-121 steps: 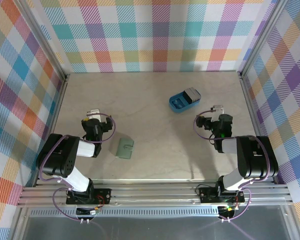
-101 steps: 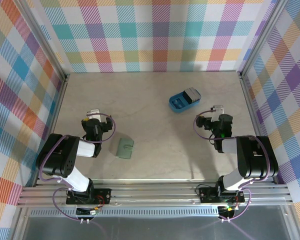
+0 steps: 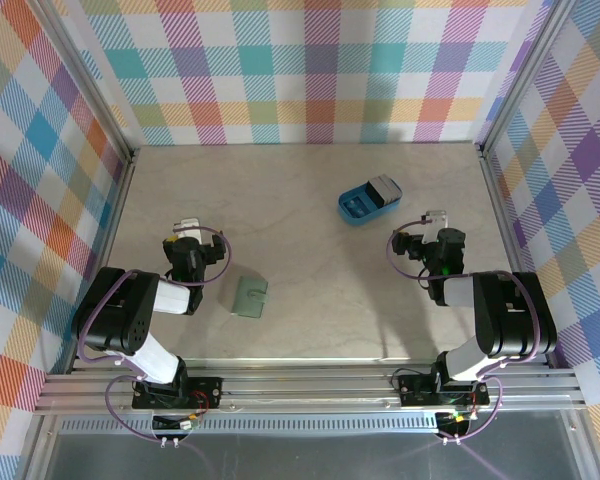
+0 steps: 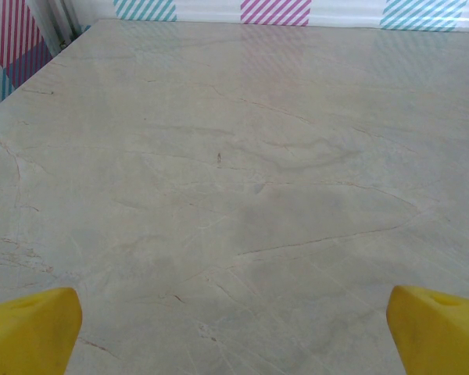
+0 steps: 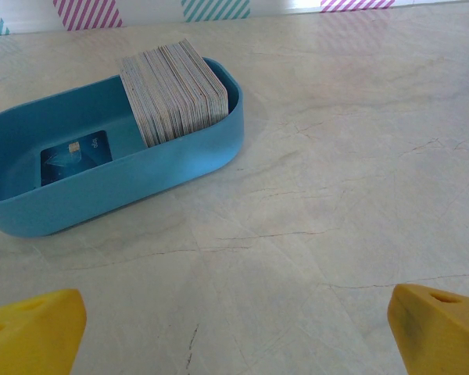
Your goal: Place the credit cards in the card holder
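1. Overhead, the left gripper (image 3: 185,228) is seen at the left of the marble-patterned table (image 3: 310,330). Nothing is held. From its wrist camera, the yellow fingertips (image 4: 31,332) are found spread wide at the lower corners of the frame, with bare tabletop between them.
2. Just right of that arm, toward the near edge, the sage-green card holder (image 3: 250,297) is laid flat, apart from both grippers.
3. Farther right and toward the back, the blue tray (image 3: 363,203) is set at an angle. From above, the credit cards (image 3: 385,188) are read as one grey-white block at its right end. From the right wrist, they are resolved into a packed stack standing on edge, and a blue card (image 5: 76,156) is seen flat on the tray floor.
4. Near the tray, to its right and nearer the front, the right gripper (image 3: 435,218) is held with its fingers fully parted and nothing between them.
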Controlling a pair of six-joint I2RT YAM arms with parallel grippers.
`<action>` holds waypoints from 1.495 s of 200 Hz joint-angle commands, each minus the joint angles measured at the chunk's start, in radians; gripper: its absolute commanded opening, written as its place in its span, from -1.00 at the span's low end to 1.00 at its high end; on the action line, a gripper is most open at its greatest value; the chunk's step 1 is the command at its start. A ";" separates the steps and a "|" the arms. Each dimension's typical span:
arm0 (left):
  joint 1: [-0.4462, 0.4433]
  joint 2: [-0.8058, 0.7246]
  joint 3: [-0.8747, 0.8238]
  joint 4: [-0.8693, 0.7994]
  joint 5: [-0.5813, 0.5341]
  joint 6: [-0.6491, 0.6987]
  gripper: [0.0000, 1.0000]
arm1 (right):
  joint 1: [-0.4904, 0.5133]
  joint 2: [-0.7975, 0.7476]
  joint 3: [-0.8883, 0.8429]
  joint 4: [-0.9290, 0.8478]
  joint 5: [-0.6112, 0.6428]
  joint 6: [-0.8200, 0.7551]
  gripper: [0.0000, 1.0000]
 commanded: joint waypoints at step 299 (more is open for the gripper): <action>-0.037 -0.582 0.278 -1.307 0.656 -0.516 0.57 | 0.152 -0.528 0.192 -0.899 -0.696 0.374 0.33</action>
